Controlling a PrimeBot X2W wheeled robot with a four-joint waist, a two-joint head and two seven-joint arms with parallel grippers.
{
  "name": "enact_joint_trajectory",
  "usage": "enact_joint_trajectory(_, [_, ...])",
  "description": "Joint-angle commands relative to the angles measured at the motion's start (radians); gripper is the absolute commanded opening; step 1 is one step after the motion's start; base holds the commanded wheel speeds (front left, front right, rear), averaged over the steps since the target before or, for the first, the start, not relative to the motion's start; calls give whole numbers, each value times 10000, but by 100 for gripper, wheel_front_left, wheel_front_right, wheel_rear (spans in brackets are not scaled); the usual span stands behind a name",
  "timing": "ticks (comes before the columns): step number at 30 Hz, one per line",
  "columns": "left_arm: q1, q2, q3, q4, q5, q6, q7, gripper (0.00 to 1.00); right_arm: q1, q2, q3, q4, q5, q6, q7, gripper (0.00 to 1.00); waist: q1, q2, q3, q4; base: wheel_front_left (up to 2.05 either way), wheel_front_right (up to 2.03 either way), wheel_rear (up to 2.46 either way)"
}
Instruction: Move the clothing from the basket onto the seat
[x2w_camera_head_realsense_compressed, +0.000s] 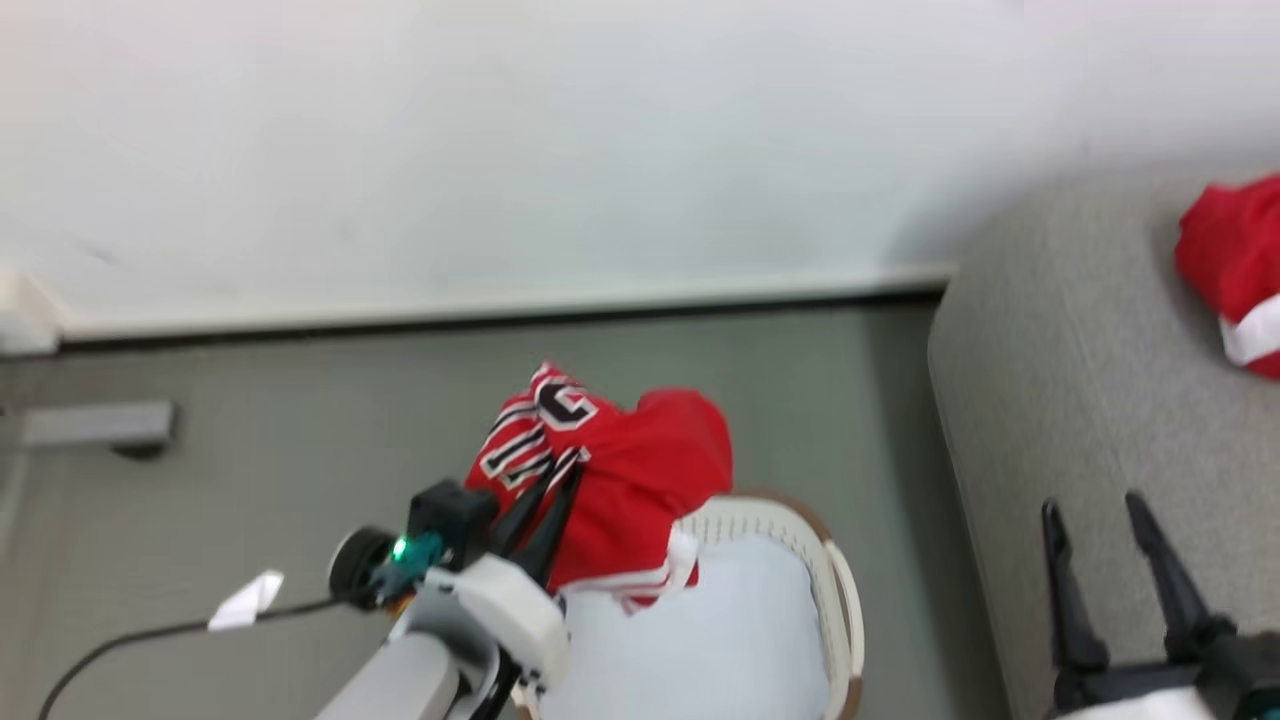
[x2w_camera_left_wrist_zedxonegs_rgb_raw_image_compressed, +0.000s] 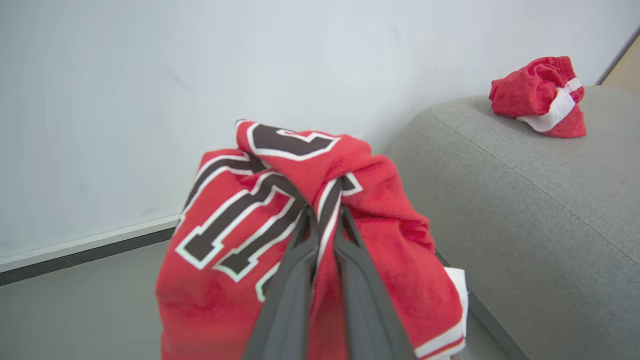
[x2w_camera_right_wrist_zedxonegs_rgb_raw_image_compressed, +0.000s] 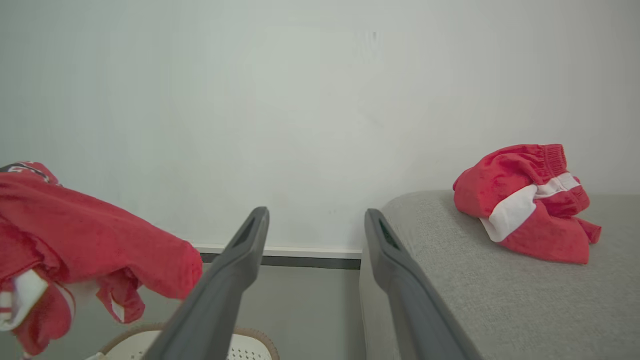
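Head view blurry. Basket (x2w_camera_head_realsense_compressed: 843, 590) cut off at the bottom, part-covered by the jersey (x2w_camera_head_realsense_compressed: 640, 470), which is pinched in left gripper (x2w_camera_head_realsense_compressed: 557, 478) above it. Right gripper (x2w_camera_head_realsense_compressed: 1092, 503) spread, empty, at seat (x2w_camera_head_realsense_compressed: 1080, 400) edge. Striped red garment (x2w_camera_right_wrist_zedxonegs_rgb_raw_image_compressed: 520, 200) lies on seat.

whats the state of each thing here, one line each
left claw: shut on the red numbered jersey
right claw: open, empty
red numbered jersey: bunched, hanging above the oval cream plastic basket
oval cream plastic basket: empty
red white-striped garment: crumpled on the grey fabric seat
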Motion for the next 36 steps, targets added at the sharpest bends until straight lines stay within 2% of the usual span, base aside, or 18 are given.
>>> enact_joint_trajectory(1, [508, 194, 49, -326, -123, 156, 51, 0, 415, -25, 28, 165, -111, -22, 6, 100, 5, -1, -1338, 403, 0, 0, 0])
enact_joint_trajectory(7, [1555, 762, 243, -1605, -350, 652, 391, 0, 1182, -22, 218, 311, 57, -22, 6, 100, 5, -1, -2139, 494, 0, 0, 0])
enact_joint_trajectory(8, [1886, 1025, 321, -2127, -392, 837, 549, 0, 1392, -20, 283, 282, 142, -22, 6, 100, 5, -1, -2273, 519, 0, 0, 0])
enact_joint_trajectory(13, [2293, 1486, 447, -3114, -413, 1141, 925, 0, 1552, -22, 523, 206, 281, -22, 6, 100, 5, -1, -2393, 533, 0, 0, 0])
enact_joint_trajectory(18, [2536, 1843, 548, -4045, -379, 1405, 1273, 0, 1321, -20, 1202, 72, 157, -22, 6, 100, 5, -1, -2455, 517, 0, 0, 0])
enact_joint_trajectory(22, [2595, 1985, 505, -4547, -280, 1505, 1473, 0, 947, -45, 2347, 11, -146, -22, 6, 100, 5, -1, -2472, 469, 0, 0, 0])
enact_joint_trajectory(24, [2588, 1999, 443, -4752, -235, 1519, 1548, 0, 611, -281, 3101, 9, -104, -24, 81, 100, 5, -1, -2474, 427, 0, 0, 0])
enact_joint_trajectory(30, [2456, 1925, 166, -5044, -118, 1454, 1766, 0, -811, -1070, 5567, -312, 484, -22, 902, 100, 5, -1, -2491, 285, 0, 0, 0])
enact_joint_trajectory(36, [2218, 1655, -288, -5044, 23, 1282, 1854, 0, -2028, -1547, 7168, -7, 1202, -22, 1583, 100, 5, -1, -2530, 281, 0, 0, 0])
